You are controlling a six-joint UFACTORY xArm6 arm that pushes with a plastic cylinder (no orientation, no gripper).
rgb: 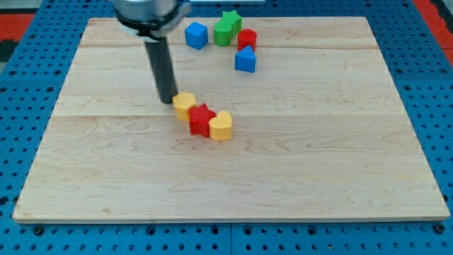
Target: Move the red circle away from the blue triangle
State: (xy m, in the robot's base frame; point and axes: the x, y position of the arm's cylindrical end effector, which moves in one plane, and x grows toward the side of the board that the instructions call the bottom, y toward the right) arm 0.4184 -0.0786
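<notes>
The red circle (247,39) stands near the view's top, just above the blue triangle (245,60), close to it or touching. My tip (168,100) rests on the board to the left of centre, right beside a yellow block (184,104), far to the lower left of the red circle.
A blue cube (196,35), a green block (224,32) and a green star (231,19) sit left of the red circle. A red star (202,119) and a yellow heart (221,126) lie in a row with the yellow block. The wooden board (318,156) lies on a blue pegboard.
</notes>
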